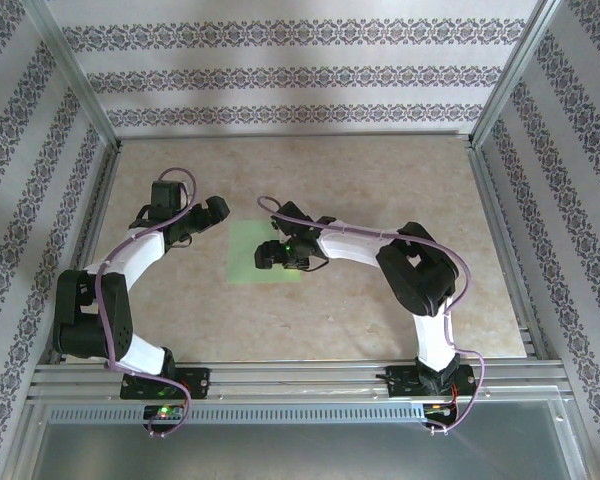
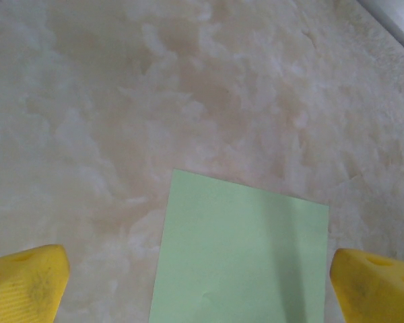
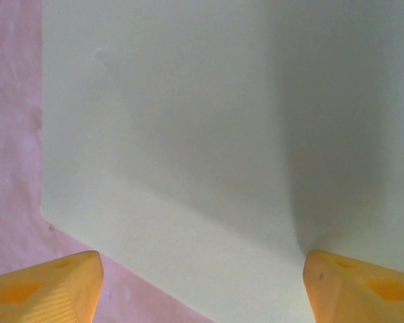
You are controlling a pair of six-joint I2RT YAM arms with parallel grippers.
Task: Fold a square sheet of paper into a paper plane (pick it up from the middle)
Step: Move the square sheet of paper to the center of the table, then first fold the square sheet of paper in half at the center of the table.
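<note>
The square sheet of paper (image 1: 246,255) lies flat on the table's middle, light green and unfolded. My left gripper (image 1: 212,214) hovers by its far left corner, open; in the left wrist view the paper (image 2: 242,256) lies between its yellow fingers (image 2: 27,286). My right gripper (image 1: 271,252) is low over the sheet's right part, open. In the right wrist view the paper (image 3: 188,134) looks pale. One yellow fingertip (image 3: 357,286) rests on it, and the other (image 3: 47,289) is over bare table past the paper's edge. Nothing is held.
The beige marbled table (image 1: 380,180) is boxed in by patterned walls (image 1: 280,75) at the back and sides with metal posts. A metal rail (image 1: 300,378) with both arm bases runs along the near edge. The right arm's elbow (image 1: 415,270) stands right of the sheet.
</note>
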